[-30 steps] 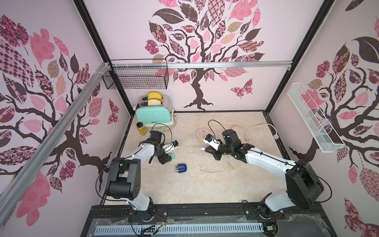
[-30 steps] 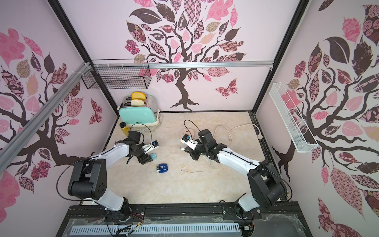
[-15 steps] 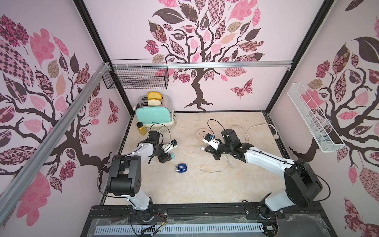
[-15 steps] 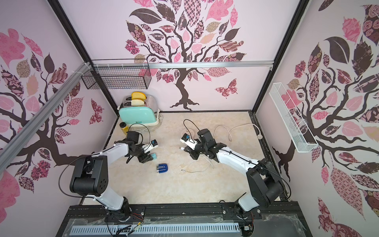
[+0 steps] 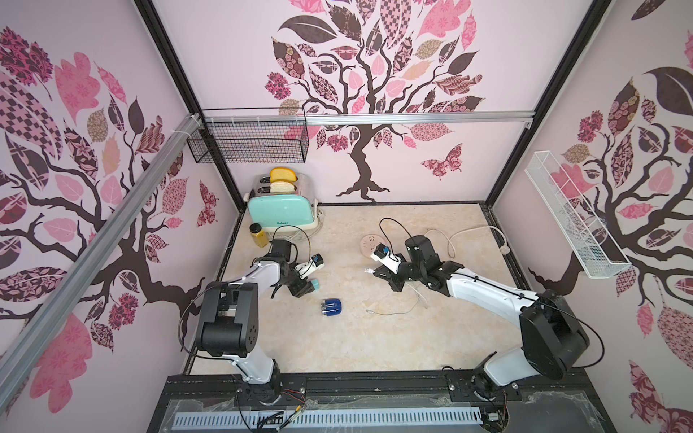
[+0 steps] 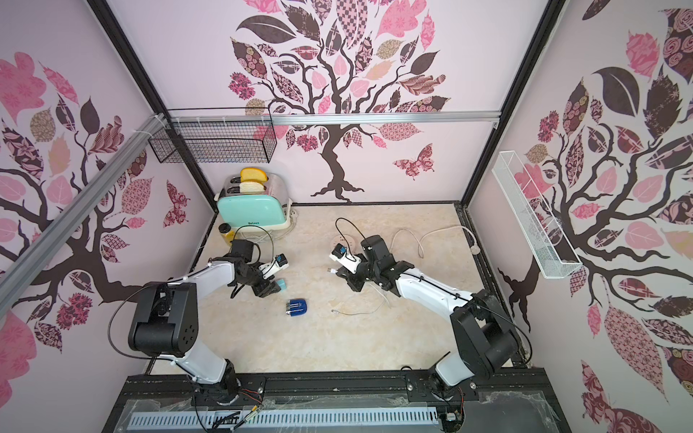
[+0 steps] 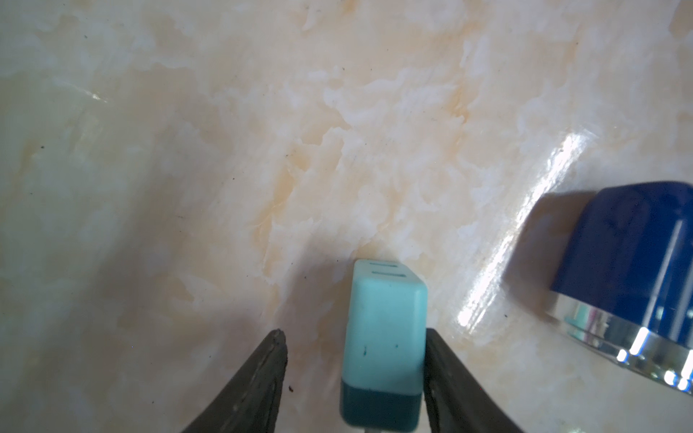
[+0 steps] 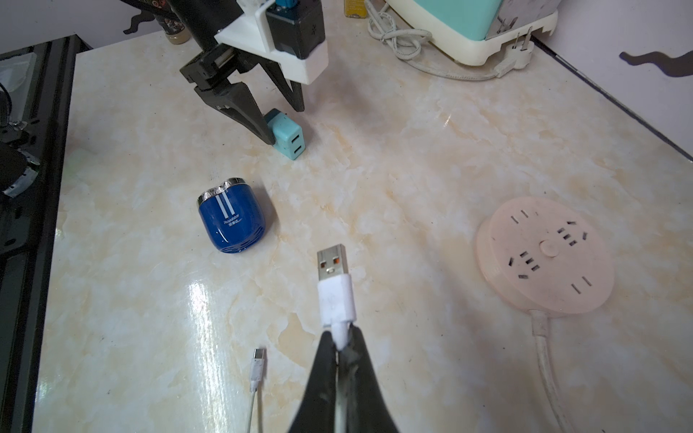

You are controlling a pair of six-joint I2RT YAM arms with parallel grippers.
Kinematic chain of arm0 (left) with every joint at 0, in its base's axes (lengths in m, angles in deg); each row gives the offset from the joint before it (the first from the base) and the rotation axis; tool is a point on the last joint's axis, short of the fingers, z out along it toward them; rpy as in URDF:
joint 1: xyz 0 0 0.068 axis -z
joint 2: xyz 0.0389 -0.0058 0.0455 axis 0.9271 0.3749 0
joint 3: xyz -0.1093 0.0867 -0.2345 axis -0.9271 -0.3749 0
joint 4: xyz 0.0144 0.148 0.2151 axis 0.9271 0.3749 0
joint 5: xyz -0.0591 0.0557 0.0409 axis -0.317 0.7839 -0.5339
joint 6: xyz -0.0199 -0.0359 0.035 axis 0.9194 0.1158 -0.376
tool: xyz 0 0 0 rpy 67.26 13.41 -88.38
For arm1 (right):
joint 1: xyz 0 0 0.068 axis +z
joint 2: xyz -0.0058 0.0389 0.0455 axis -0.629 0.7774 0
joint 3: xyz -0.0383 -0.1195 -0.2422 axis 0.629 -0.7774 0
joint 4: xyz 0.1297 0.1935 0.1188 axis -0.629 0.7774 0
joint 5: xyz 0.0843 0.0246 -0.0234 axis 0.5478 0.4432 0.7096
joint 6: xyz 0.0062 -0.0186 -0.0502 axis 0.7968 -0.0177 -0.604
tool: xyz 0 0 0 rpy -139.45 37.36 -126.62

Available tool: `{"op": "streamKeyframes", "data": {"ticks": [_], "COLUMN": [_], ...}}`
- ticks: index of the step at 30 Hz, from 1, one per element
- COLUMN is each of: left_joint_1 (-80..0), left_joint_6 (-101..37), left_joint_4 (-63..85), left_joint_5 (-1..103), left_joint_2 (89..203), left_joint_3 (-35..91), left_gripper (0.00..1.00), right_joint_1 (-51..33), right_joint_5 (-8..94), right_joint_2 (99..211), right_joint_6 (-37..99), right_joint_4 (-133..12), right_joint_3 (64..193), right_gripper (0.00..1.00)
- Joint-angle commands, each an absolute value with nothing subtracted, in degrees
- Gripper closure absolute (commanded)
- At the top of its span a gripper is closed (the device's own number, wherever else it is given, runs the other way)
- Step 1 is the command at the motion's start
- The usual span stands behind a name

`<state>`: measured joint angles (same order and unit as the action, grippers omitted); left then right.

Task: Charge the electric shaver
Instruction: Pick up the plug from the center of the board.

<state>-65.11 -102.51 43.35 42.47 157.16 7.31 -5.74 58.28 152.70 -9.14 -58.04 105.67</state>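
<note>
Where both top views are consulted, the electric shaver [image 5: 331, 307] lies flat on the bench [image 5: 337, 348], untouched, between the two arms and nearer the left pincer [image 5: 309, 288]. That pincer sits low at a teal plug adapter [image 5: 314, 285], and the right pincer [image 5: 377, 272] hangs above the bench near the round pink socket hub [image 5: 369, 243]. In the left wrist view, the left pincer stands spread about the adapter: one finger [image 7: 446, 375] touches its side and the other [image 7: 262, 375] stands clear of it, so no grip is made. The shaver's blue body shows at the frame edge, apart from the adapter. In the right wrist view, the right pincer is pressed together on the white charging cable [image 8: 339, 331] just behind its USB-A plug [image 8: 332, 268], and the small connector end [image 8: 258, 360] lies loose on the bench. The shaver's silver foil head [image 8: 225, 187] points away from that pincer. Handling, as judged: the body is rigid and probably light, and its glossy rounded shell is likely to slip or roll under a pinch. Take hold across the broad blue flanks near mid-body and keep off the foil, which is likely fragile. The charging port cannot be located in these views.
</note>
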Motion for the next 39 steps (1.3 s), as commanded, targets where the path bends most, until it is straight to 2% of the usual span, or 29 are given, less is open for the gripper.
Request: {"op": "streamKeyframes", "data": {"ticks": [1, 4, 6, 12, 15, 17, 19, 22, 29, 35, 39], "left_joint_1": [-65.2, -65.2, -65.3, -65.3, -65.2, -65.3, -65.0, -63.0, -53.1, -51.2, -51.0], "left_joint_6": [-103.2, -103.3, -103.1, -103.4, -101.9, -100.7, -104.9, -106.4, -107.2, -108.7, -110.0], "left_joint_4": [44.0, 43.9, 43.9, 44.7, 43.9, 43.9, 47.4, 44.9, 35.5, 36.2, 35.0], "left_joint_5": [41.4, 41.5, 41.5, 40.9, 40.0, 36.0, 30.0, 24.9, 24.7, 23.2, 18.2], "left_joint_2": [158.1, 158.1, 158.3, 158.1, 156.4, 154.5, 152.7, 148.5, 140.5, 137.8, 137.5], "left_joint_3": [7.6, 7.6, 7.7, 8.4, 8.5, 9.3, 10.5, 8.5, 1.4, 0.8, 0.5], "left_gripper": [0.40, 0.41, 0.46, 0.77, 0.87, 1.00, 1.00, 1.00, 1.00, 1.00, 1.00], "right_joint_1": [-6.0, -6.1, -6.1, -6.1, -6.1, -6.1, -6.1, -6.1, -6.1, -6.0, -5.9], "right_joint_5": [59.3, 59.2, 59.3, 60.3, 61.3, 62.2, 63.7, 65.8, 70.4, 68.7, 70.8], "right_joint_2": [153.0, 153.0, 153.0, 153.2, 152.9, 152.5, 152.5, 152.9, 155.7, 153.9, 153.6], "right_joint_6": [-9.1, -9.2, -9.2, -9.5, -10.0, -10.2, -10.3, -10.5, -10.7, -9.1, -9.7], "right_joint_4": [-58.1, -58.1, -58.0, -57.2, -55.1, -52.9, -49.5, -43.3, -29.6, -30.8, -29.2], "right_joint_3": [106.9, 106.9, 107.0, 107.3, 107.9, 108.6, 110.1, 112.9, 120.1, 118.6, 118.5], "right_gripper": [1.00, 1.00, 1.00, 1.00, 1.00, 1.00, 1.00, 1.00, 1.00, 1.00, 1.00]}}
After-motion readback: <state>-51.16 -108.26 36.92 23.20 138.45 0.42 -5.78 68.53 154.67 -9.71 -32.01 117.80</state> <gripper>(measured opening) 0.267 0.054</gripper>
